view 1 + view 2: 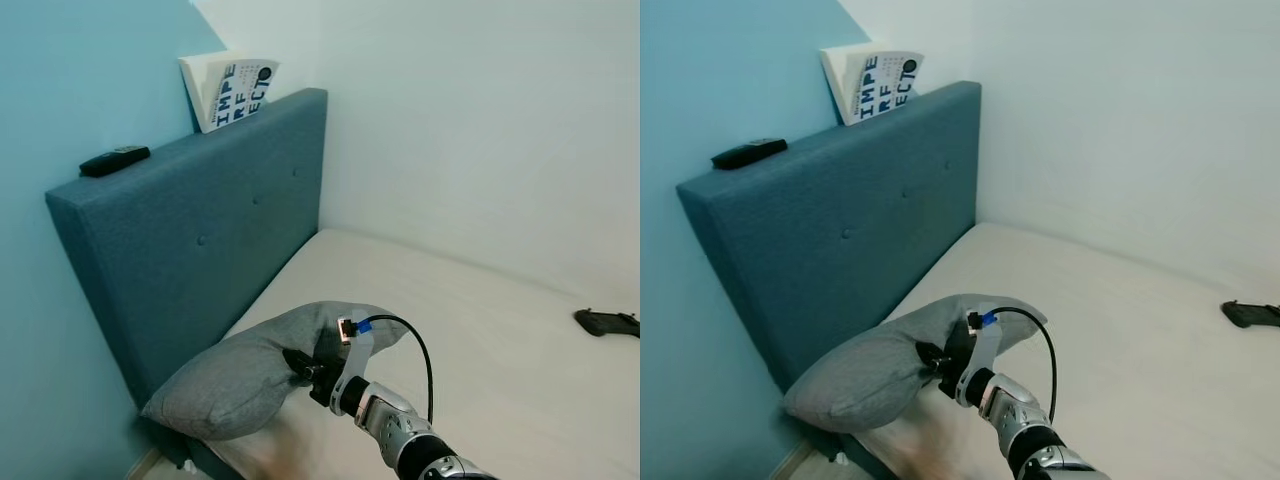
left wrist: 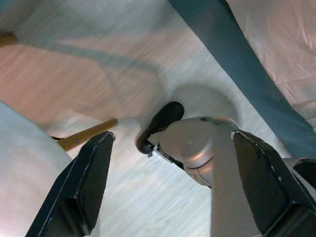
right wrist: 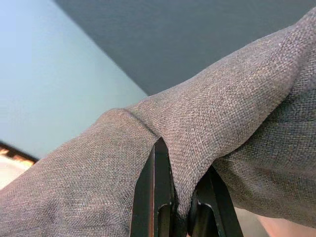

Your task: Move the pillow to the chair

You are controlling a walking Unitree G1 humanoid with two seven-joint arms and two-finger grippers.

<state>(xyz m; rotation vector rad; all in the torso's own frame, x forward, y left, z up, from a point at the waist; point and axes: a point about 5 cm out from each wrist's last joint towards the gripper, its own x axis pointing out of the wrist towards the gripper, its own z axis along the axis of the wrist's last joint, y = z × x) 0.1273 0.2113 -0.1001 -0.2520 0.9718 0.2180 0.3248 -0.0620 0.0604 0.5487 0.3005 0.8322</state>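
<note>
A grey pillow [image 1: 250, 375] hangs in the air at the head end of the bed, in front of the blue headboard [image 1: 200, 240]. My right gripper [image 1: 300, 368] is shut on a fold of the pillow's [image 3: 197, 133] fabric, which is pinched between the black fingers [image 3: 157, 197]. The pillow [image 1: 880, 370] bunches around the grip. My left gripper [image 2: 168, 163] hangs open above the floor, its two black fingers [image 2: 84, 182] spread wide with nothing between them.
A white mattress [image 1: 480, 340] stretches to the right. A book [image 1: 230, 90] and a black remote [image 1: 113, 160] rest on top of the headboard. Another black object [image 1: 607, 322] lies at the mattress's right side. A teal wall [image 1: 60, 110] is on the left.
</note>
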